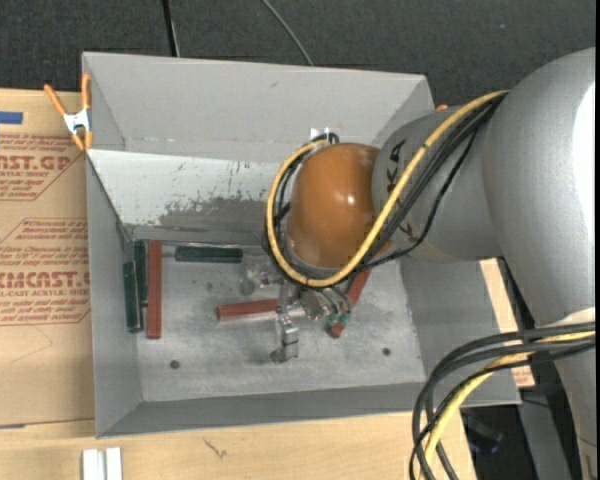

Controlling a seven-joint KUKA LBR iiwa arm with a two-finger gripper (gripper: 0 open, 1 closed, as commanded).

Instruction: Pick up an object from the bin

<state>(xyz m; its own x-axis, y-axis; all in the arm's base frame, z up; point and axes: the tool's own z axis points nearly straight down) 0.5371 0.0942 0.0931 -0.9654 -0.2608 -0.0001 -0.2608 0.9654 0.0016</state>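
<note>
Orange-capped arm (330, 208) hangs over the middle of the bin (180, 98). Its fingers (286, 340) sit at the right end of a flat red-brown stick (242, 312); spread or pressed together, I cannot tell.

Orange wrist cover (325, 208) and its looped cables hid the back-right part of the bin (250, 98) floor. The red-brown stick (242, 311) at mid-floor ran under the gripper (286, 340), so its right end was not seen. A second red-brown stick (358, 286) just right of the gripper had its upper part under the cover. The small green-and-red thing (337, 319) beside it and the pale bits (252, 278) behind were too small to identify. The arm (540, 168) was cut off at the right edge.
</note>
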